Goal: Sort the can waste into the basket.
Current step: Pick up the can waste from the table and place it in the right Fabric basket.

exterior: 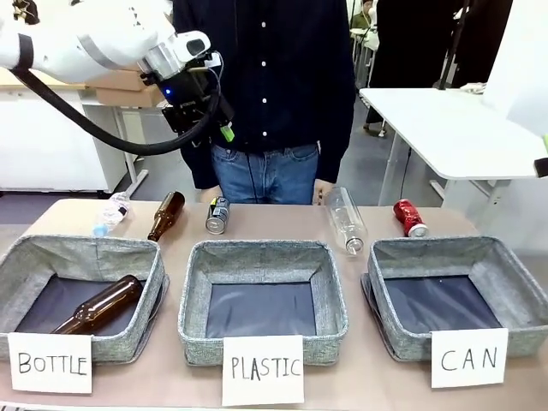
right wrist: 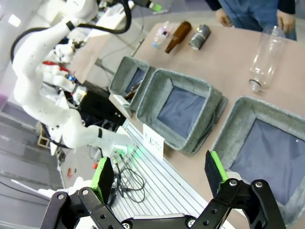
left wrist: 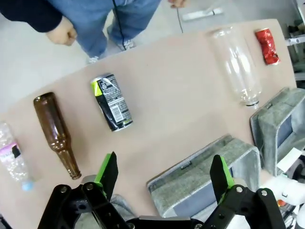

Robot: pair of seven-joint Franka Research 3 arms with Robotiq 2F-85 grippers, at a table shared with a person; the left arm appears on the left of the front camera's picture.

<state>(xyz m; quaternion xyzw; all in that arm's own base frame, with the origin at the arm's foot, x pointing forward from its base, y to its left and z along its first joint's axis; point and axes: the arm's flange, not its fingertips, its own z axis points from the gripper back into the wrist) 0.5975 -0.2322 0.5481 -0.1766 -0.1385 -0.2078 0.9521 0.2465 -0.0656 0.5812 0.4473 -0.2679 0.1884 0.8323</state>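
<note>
- The left arm [exterior: 94, 38] is reaching in from 10 o'clock of the front view, held high above the table [exterior: 274, 224] in front of the person [exterior: 265, 77], with its wrist tilting down toward the far row of waste.
- The left gripper [left wrist: 164, 169] is hanging with its green-padded fingers [left wrist: 108, 169] spread wide and nothing between them.
- The right gripper [right wrist: 158, 168] is hovering off the near edge of the table, its jaws also standing wide apart and empty.
- The dark can [exterior: 217, 215] is lying on its side at 11 o'clock of the PLASTIC basket [exterior: 193, 295], between the brown bottle [exterior: 165, 216] and the clear bottle [exterior: 346, 219], touching neither.
- The red can [exterior: 409, 217] is lying dented at 11 o'clock of the CAN basket [exterior: 514, 287], just beyond its far rim; nothing is lying in that basket.
- The front view is giving the three signs and a second brown bottle [exterior: 98, 306] resting inside the BOTTLE basket [exterior: 26, 261].
- The left wrist view is looking down on the dark can's yellow-green and black label, sitting at 11 o'clock of the gripper, and on the person's fist [left wrist: 62, 33] at the top edge.
- The right wrist view is showing the left arm's full white length at 10 o'clock and cables [right wrist: 128, 183] lying on the slatted metal base.
</note>
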